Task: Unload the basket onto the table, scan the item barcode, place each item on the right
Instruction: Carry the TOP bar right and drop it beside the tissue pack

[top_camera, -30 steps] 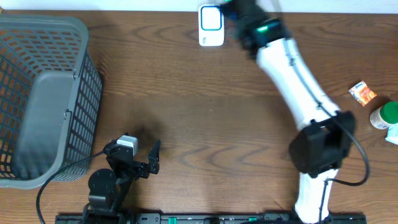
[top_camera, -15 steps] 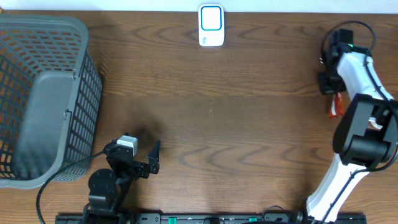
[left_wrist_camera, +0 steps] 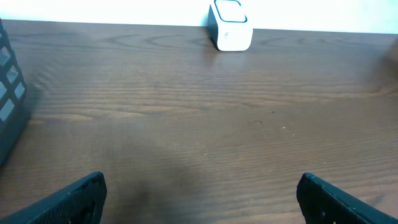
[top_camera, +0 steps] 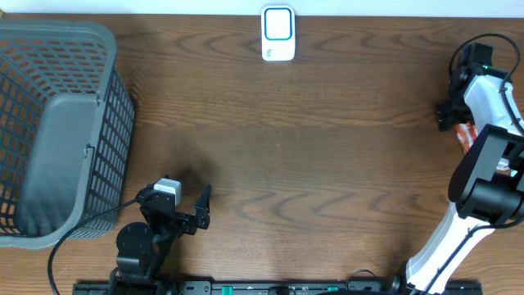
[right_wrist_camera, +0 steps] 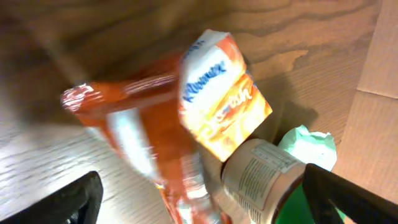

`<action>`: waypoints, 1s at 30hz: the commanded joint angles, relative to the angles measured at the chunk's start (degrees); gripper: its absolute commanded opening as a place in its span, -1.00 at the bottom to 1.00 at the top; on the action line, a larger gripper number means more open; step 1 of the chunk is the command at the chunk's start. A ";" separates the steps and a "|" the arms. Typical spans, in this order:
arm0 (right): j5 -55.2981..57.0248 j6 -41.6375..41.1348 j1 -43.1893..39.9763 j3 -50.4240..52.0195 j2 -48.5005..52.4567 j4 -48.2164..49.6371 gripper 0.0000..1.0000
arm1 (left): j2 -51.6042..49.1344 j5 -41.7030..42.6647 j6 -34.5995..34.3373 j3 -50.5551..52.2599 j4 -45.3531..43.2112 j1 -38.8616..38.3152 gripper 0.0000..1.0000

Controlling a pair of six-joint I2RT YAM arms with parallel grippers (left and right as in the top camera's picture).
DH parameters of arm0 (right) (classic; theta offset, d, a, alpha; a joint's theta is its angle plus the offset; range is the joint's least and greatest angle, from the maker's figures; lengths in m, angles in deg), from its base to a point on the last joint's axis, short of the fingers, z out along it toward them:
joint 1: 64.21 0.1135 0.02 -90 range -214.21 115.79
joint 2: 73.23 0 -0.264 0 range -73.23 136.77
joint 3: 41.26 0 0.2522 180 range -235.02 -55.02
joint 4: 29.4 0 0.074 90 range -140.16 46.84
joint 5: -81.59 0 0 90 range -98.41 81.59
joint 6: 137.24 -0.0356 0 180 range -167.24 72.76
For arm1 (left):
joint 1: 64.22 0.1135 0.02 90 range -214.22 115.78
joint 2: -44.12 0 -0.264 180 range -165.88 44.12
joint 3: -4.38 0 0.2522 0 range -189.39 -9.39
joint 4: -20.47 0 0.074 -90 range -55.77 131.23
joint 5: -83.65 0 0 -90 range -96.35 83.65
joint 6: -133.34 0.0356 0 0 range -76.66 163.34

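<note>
Item position: I see the orange tissue pack (right_wrist_camera: 214,102) at the far right edge of the tabletop (top_camera: 278,139), directly below my right claw (right_wrist_camera: 199,193), beside a labelled jar with a green lid.
Relation to claw: the pack lies between and just ahead of the right fingertips in the wrist view; overhead it shows only as an orange sliver by the arm.
Long axis: the picture is motion-blurred, so I can't tell the pack's long axis, nor whether it is resting flat.
Right claw: spread wide, holding nothing that I can make out.
Left claw (left_wrist_camera: 199,196): also wide and empty, parked near the basket (top_camera: 57,131), well apart from the pack.
Nearer arm: the right, clearly.
Scanner (top_camera: 278,34): white with a blue window, at the middle of the far edge, well apart from the pack.
Writing: "Kleenex" in blue on the pack's white end; the jar's print is too small to read.
</note>
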State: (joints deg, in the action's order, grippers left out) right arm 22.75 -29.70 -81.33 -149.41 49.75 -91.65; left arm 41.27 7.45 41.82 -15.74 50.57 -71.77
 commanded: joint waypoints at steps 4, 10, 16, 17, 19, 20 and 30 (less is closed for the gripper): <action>-12.31 -5.68 6.51 -11.32 -9.18 -6.82 0.98 | 0.28 0.52 -0.28 0.90 1.33 0.09 0.96; -23.37 -11.30 16.13 -14.71 -22.03 -7.23 0.98 | 0.28 0.52 -0.28 0.87 1.33 0.09 0.96; -23.37 -11.32 26.56 -14.69 -29.70 -8.63 0.99 | 0.28 0.52 -0.28 0.90 1.33 0.09 0.96; -23.37 -11.30 27.45 -14.69 -30.12 -8.63 0.99 | 0.28 0.52 -0.28 0.90 1.33 0.09 0.95; -23.39 -11.30 28.96 -14.69 -30.51 -8.63 0.99 | 0.28 0.52 -0.28 0.90 1.33 0.09 0.96; -23.37 -11.32 29.46 -14.69 -30.51 -8.66 0.99 | 0.28 0.52 -0.28 0.90 1.33 0.09 0.96; -22.47 -11.08 31.26 -14.51 -31.69 -5.05 0.99 | 0.28 0.50 -0.28 0.90 1.33 0.09 0.96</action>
State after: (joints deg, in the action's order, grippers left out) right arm -0.07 -39.77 -50.18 -164.12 19.17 -99.36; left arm 41.27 7.48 41.82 -15.74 50.57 -71.77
